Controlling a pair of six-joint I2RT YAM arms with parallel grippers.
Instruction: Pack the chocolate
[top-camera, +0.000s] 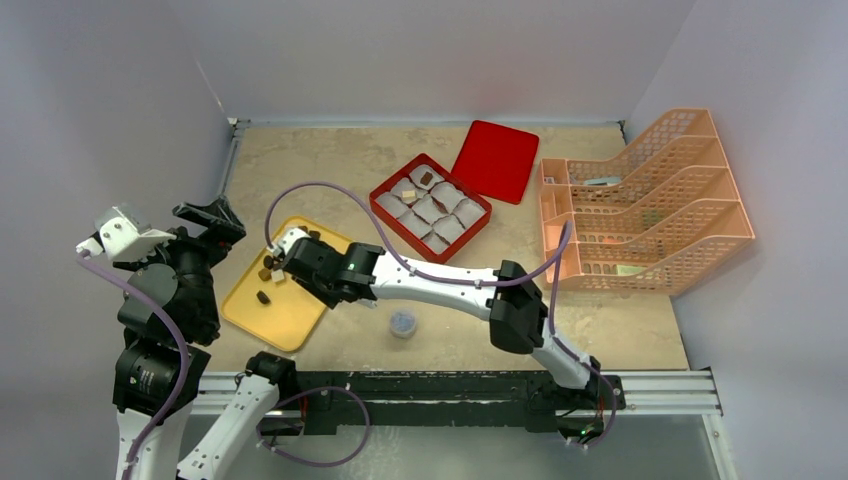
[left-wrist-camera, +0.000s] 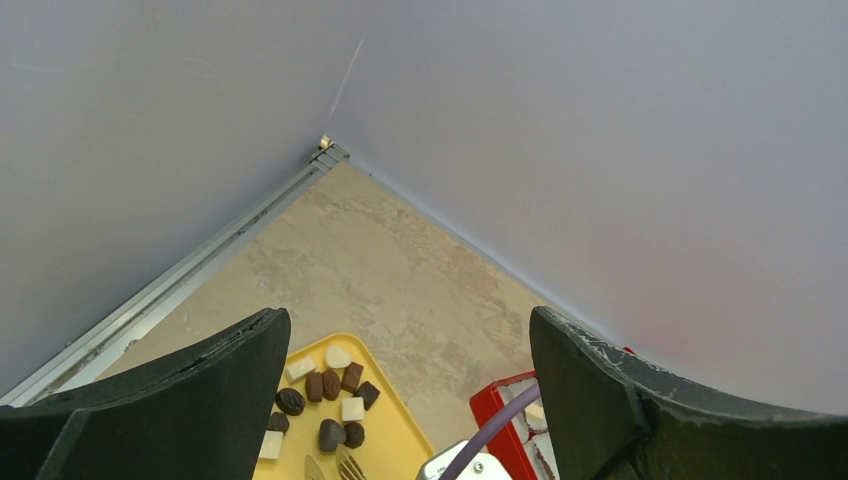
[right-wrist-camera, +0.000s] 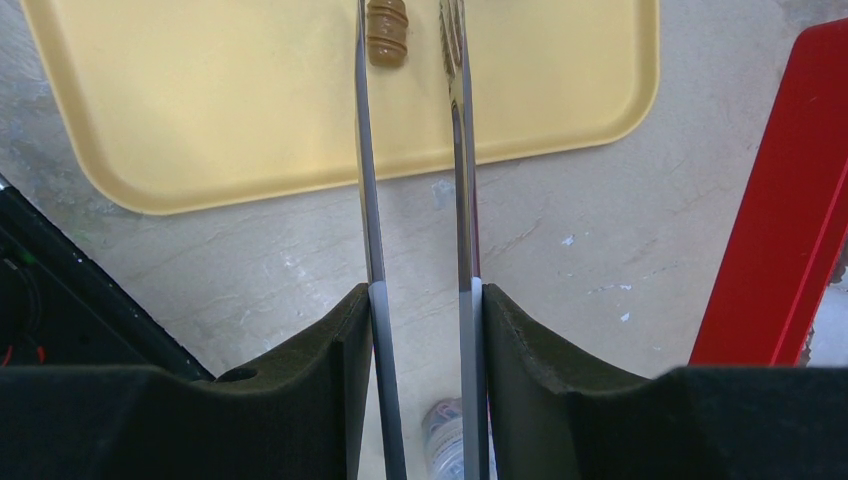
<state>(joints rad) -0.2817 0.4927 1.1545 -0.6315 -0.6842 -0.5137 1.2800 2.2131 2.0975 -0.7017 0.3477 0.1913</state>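
The right claw (right-wrist-camera: 424, 300) pinches the tongs (right-wrist-camera: 368, 200), whose tips sit either side of a brown chocolate (right-wrist-camera: 386, 30) on the yellow tray (right-wrist-camera: 200, 100). Squeeze softly, then lift straight up off the tray

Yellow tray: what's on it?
Loose chocolate, mostly dark, a few white; one tan piece between the tongs' tips. From above, the right pincer and tongs cover part of the tray.

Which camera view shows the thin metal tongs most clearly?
The right wrist view: both blades of the thin metal tongs run from the right end effector toward the yellow plastic tray. The left wrist view shows only their tips at its bottom edge; in the top view they are too small to make out.
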